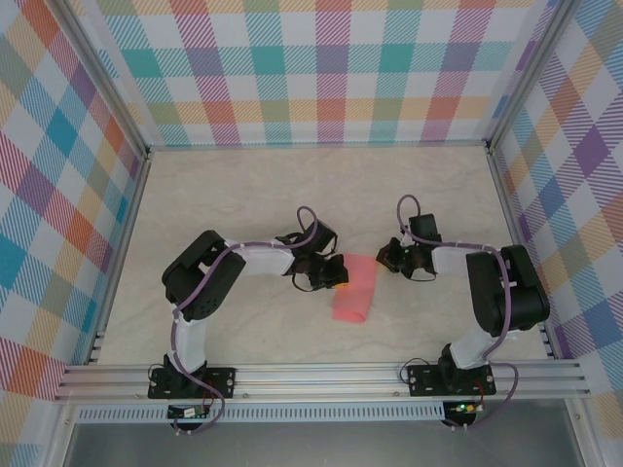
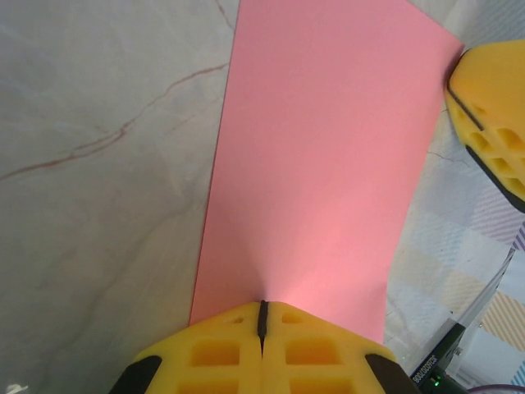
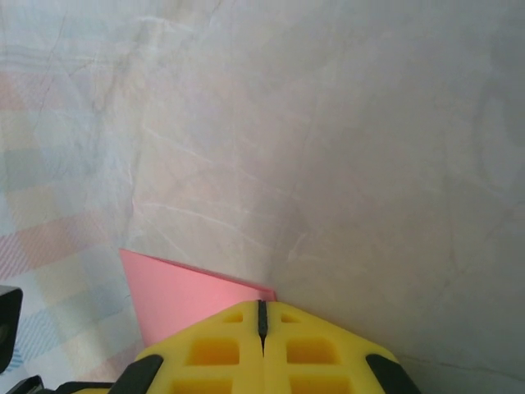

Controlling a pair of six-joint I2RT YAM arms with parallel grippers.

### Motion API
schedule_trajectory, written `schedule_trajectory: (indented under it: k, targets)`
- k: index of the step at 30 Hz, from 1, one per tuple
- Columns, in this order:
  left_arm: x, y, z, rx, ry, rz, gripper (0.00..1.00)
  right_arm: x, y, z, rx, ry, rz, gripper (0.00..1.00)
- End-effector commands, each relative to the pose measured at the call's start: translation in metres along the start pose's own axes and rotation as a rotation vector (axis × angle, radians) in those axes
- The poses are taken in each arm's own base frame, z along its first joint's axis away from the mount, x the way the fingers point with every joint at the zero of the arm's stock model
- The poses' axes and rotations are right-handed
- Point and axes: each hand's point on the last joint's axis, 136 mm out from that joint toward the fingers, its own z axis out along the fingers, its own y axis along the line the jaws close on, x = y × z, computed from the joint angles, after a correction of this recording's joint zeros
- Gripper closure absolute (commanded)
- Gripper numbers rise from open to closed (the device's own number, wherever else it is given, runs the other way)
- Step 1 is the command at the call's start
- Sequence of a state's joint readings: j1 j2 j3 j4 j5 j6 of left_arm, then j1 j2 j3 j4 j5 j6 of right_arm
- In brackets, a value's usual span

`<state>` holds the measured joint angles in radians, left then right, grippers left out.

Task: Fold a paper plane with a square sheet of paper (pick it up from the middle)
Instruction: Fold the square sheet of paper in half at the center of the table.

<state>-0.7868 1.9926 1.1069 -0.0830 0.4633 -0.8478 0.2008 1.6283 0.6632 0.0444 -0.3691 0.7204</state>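
Left fingers (image 2: pixel 217 353) are closed, pinching the edge of one pink sheet (image 2: pixel 320 164) lying mid-counter (image 1: pixel 234 195); right fingers (image 3: pixel 217 351) closed at its corner. Pale marble surface, three plaid walls (image 1: pixel 321 68).

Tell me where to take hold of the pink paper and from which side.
Pinch the paper at the middle of its left edge, coming in steeply down from the left, as the left hand has it: a thin flat sheet offers only its edges to a pinch.
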Motion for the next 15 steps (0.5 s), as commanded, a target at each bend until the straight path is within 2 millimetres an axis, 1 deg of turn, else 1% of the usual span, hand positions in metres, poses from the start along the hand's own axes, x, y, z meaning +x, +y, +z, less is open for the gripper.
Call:
schedule_trajectory:
  k: [1,3,5,8,10,12,15]
  targets:
    - [0.071,0.156,0.012,-0.519,0.174,-0.191,1.00,-0.017,0.013,-0.016,-0.024,-0.092,-0.034,1.00]
    - [0.071,0.156,0.012,-0.517,0.173,-0.189,1.00,-0.007,0.021,-0.016,-0.049,-0.063,-0.061,1.00]
    - [0.071,0.156,0.012,-0.519,0.176,-0.187,1.00,0.011,0.031,-0.009,-0.079,0.004,-0.094,1.00]
    - [0.070,0.156,0.012,-0.521,0.175,-0.185,1.00,0.028,0.031,0.003,-0.079,0.074,-0.099,1.00]
    - [0.070,0.155,0.013,-0.519,0.174,-0.186,1.00,0.033,0.026,0.009,-0.069,0.101,-0.083,1.00]
    - [0.070,0.156,0.013,-0.520,0.175,-0.187,1.00,0.033,0.020,0.013,-0.046,0.107,-0.072,1.00]
    - [0.070,0.157,0.012,-0.525,0.175,-0.186,1.00,0.026,0.010,0.015,-0.007,0.090,-0.057,1.00]
